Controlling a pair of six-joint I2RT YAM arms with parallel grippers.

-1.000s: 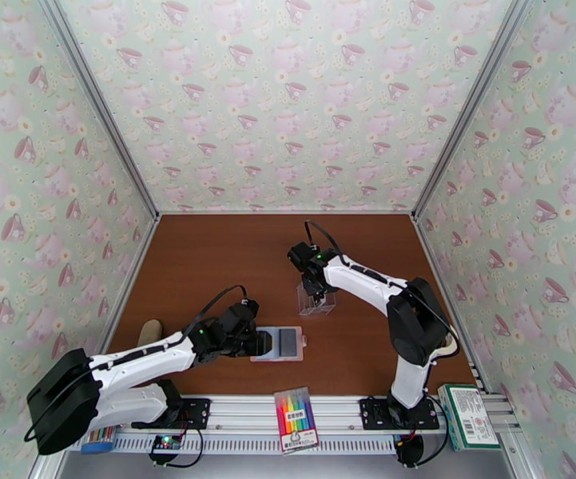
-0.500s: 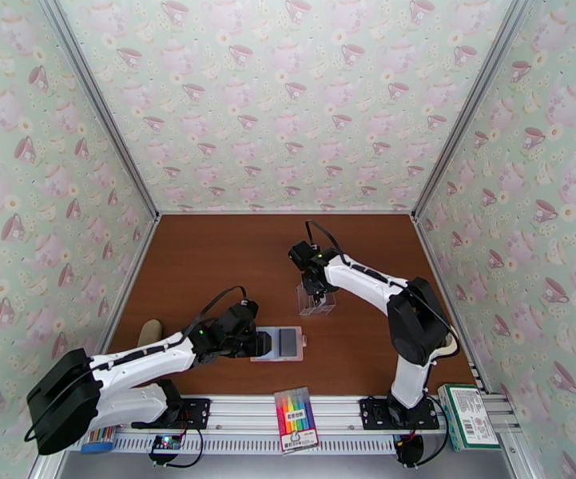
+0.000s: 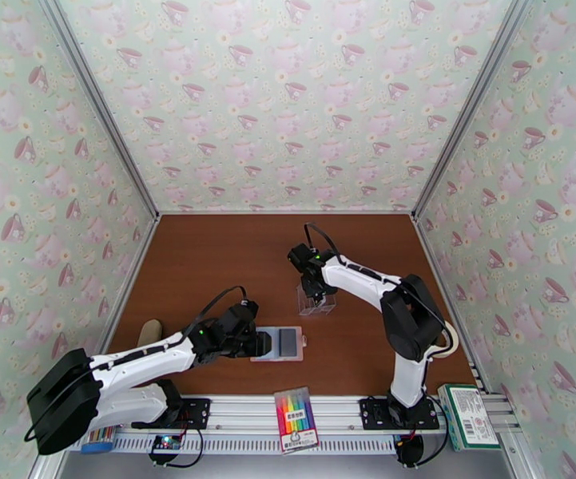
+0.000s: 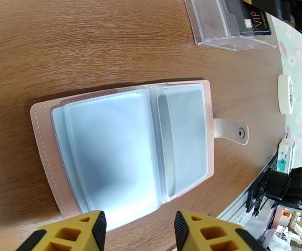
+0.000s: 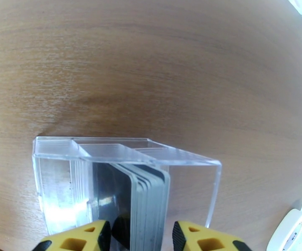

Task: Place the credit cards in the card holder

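The card holder (image 3: 284, 342) lies open and flat on the brown table, pink outside with blue-grey clear sleeves (image 4: 121, 143) and its snap tab pointing right. My left gripper (image 3: 262, 343) hovers at its left edge, fingers apart (image 4: 140, 231) with nothing clamped between them. The credit cards (image 5: 148, 197) stand as a leaning dark and grey stack inside a clear plastic box (image 3: 316, 301). My right gripper (image 5: 141, 237) reaches down into that box. Its yellow fingers (image 5: 192, 235) straddle the stack, one on each side, still apart. One card shows "VIP" (image 4: 255, 19).
A white tape roll (image 4: 284, 93) lies right of the wallet. A pack of coloured markers (image 3: 295, 419) and a green box (image 3: 467, 415) sit on the front rail. A beige object (image 3: 150, 330) rests by the left wall. Patterned walls enclose the table.
The right arm shifted slightly over the clear box. The left arm and the wallet have stayed still.
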